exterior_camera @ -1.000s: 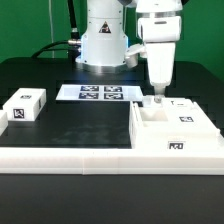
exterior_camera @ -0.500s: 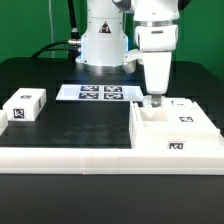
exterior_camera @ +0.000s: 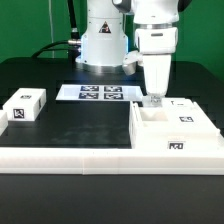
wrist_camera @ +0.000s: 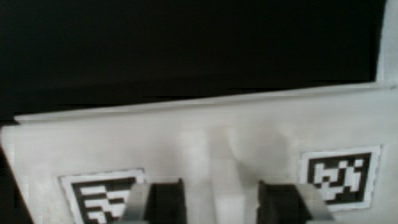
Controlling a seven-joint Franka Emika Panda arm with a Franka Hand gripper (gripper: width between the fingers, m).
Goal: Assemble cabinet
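Fingers (wrist_camera: 169,200) of one end effector (exterior_camera: 155,99) straddle one cabinet (exterior_camera: 150,140) wall, clamping unclear; one small block (exterior_camera: 25,106) lies apart.

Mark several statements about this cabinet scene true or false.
1. The gripper is at the far edge of the large white plastic cabinet. True.
2. The small white tagged block sits inside a cabinet compartment. False: it lies on the black table at the exterior view's left, apart from the cabinet.
3. The flat white marker board lies in front of the robot base. True.
4. The wrist view shows no tag markers. False: two black-and-white square tags show on the white part.
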